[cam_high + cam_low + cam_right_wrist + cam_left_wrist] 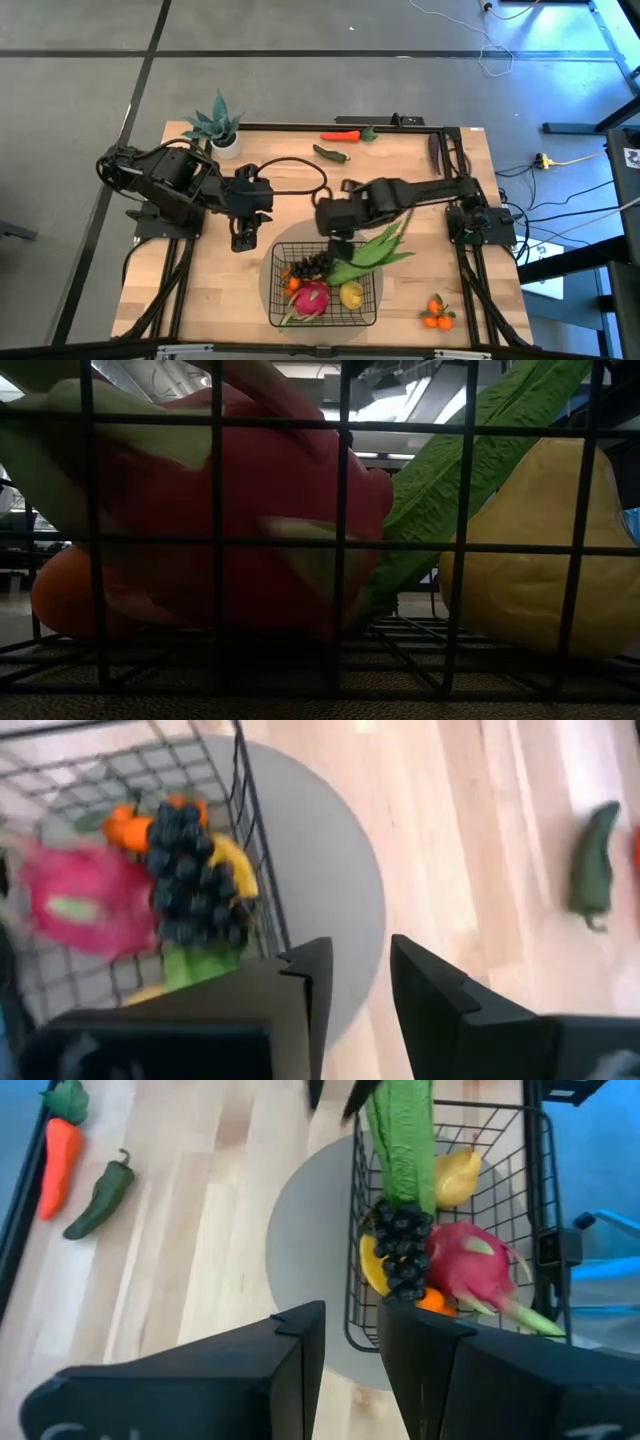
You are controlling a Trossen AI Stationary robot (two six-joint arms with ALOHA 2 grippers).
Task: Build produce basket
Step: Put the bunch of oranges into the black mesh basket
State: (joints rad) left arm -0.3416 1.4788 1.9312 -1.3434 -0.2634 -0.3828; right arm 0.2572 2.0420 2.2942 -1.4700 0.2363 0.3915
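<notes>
The black wire-mesh basket (273,300) sits on a round grey mat near the table's near edge. In it lie a pink dragon fruit (312,297), dark grapes (310,266), a yellow pear (351,293), an orange (290,284) and long green leafy stalks (378,246), whose tips stick out over the basket's far right rim. My right gripper (338,243) hovers open over the basket's far rim, just beside the grapes (190,880). My left gripper (243,240) waits open over bare table, left of the basket (545,1180). The low view shows the dragon fruit (260,510), stalks (450,480) and pear (540,550) through the mesh.
A carrot (342,136) and a green pepper (331,153) lie near the far edge. Small oranges (436,315) sit at the near right. A spiky potted plant (218,125) stands at the far left corner. A black cable loops behind the left gripper.
</notes>
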